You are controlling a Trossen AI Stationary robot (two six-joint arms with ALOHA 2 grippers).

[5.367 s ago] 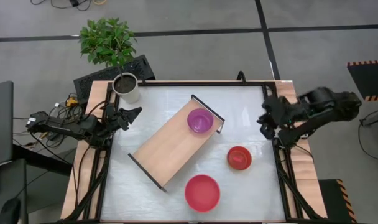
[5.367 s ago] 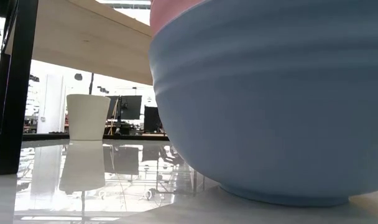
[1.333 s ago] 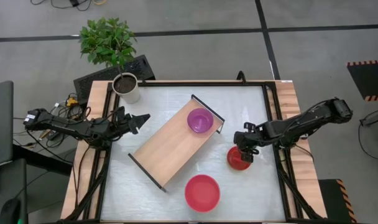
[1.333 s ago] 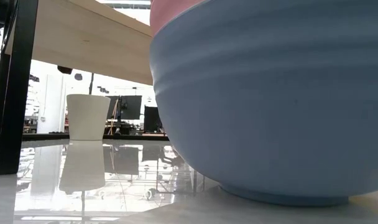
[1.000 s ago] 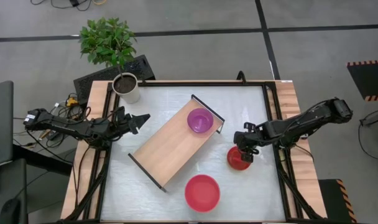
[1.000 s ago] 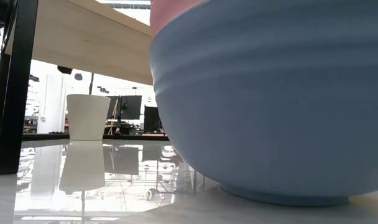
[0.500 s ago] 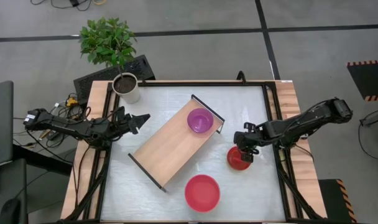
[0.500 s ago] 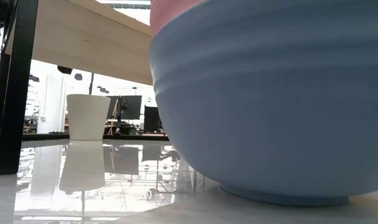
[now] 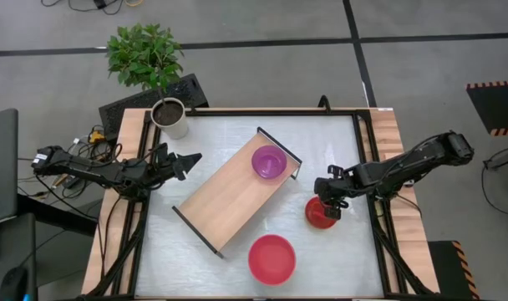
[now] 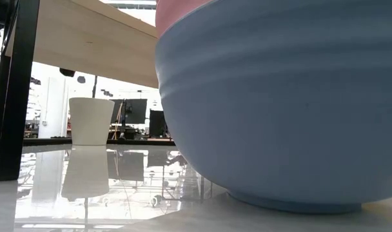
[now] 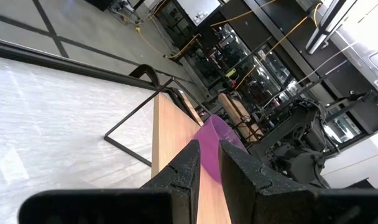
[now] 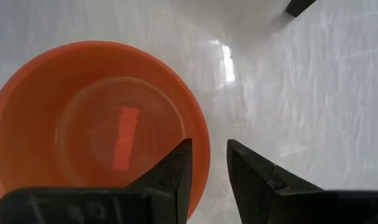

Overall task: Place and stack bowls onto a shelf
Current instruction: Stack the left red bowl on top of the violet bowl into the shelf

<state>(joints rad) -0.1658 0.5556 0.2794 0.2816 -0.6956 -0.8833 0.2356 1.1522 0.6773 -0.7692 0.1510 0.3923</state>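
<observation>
The small red bowl (image 9: 322,212) sits on the white table (image 9: 212,263) at centre right of the high view, just right of the shelf's upper right end. In the right wrist view this bowl (image 12: 96,124) fills the left half of the frame, and the right gripper (image 12: 209,163) straddles its rim: one finger (image 12: 173,171) stands inside the bowl and the other finger (image 12: 254,174) outside it. The jaws are partly closed with the rim between them; whether the pads press the wall cannot be told. In the high view the right gripper (image 9: 327,199) lies over the bowl's upper edge.

The shelf (image 9: 229,196) lies diagonally across the centre of the high view, running from lower left to upper right, with black frames at both short ends. A small purple bowl (image 9: 269,161) stands on its upper right end. A larger pink bowl (image 9: 271,258) rests on the table at lower centre, below the shelf and apart from it. The low view is largely filled by a bowl (image 10: 280,109) with a blue outer wall and pink rim.

The left gripper (image 9: 185,159) hovers at the left table edge, well apart from the shelf. In the left wrist view its fingers (image 11: 189,168) stand close together with a narrow gap and hold nothing.

A white plant pot (image 9: 170,118) stands at the upper left table corner.
</observation>
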